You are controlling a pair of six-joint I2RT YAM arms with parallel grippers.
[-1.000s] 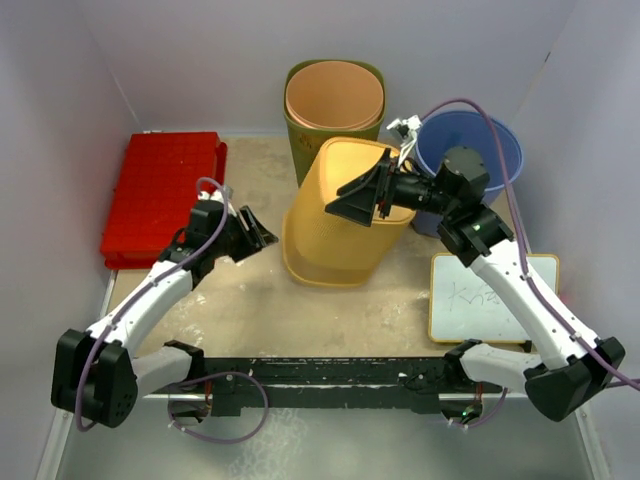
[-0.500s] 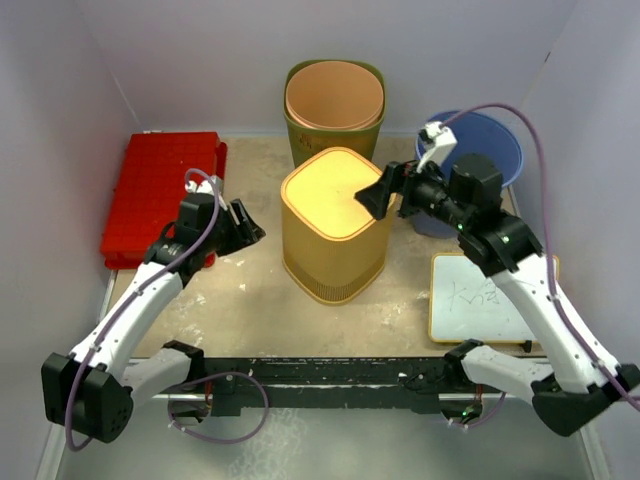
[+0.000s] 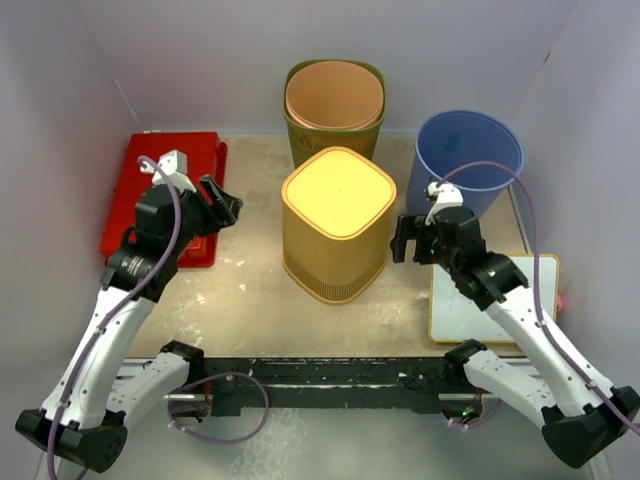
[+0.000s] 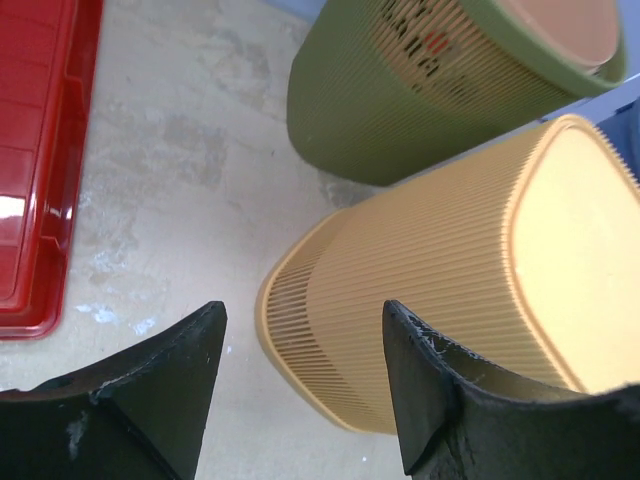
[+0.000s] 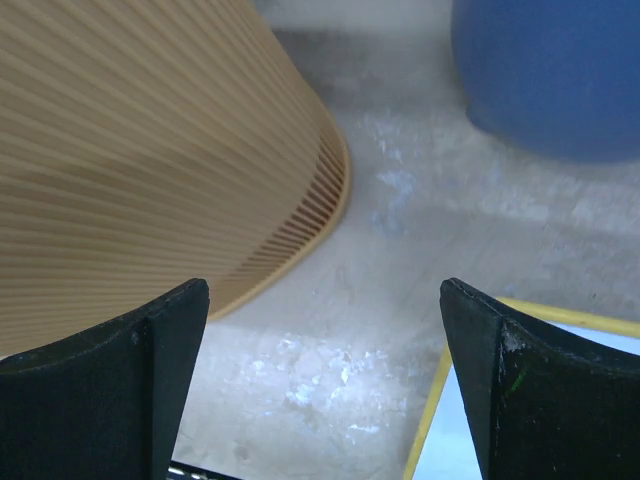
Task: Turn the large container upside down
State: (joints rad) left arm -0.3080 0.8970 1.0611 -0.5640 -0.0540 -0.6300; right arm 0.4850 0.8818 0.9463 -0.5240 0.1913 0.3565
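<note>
The large container (image 3: 335, 225) is a ribbed yellow bin. It stands upside down in the middle of the table, its closed base facing up and its rim on the surface. The left wrist view shows its side (image 4: 450, 250), and it fills the left of the right wrist view (image 5: 130, 150). My left gripper (image 3: 222, 207) hovers open to the left of it, apart from it, with nothing between the fingers (image 4: 303, 308). My right gripper (image 3: 403, 240) is wide open beside its right side, not touching, over bare table (image 5: 325, 287).
A green bin (image 3: 333, 100) with an orange liner stands behind the container. A blue bucket (image 3: 470, 155) is at the back right. A red tray (image 3: 165, 190) lies at the left under my left arm. A yellow-framed whiteboard (image 3: 490, 300) lies at the right. Walls close in three sides.
The container went from tilted against my right gripper to standing upside down on its rim. Both arms have drawn back from it, left to the left, right down and to the right.
</note>
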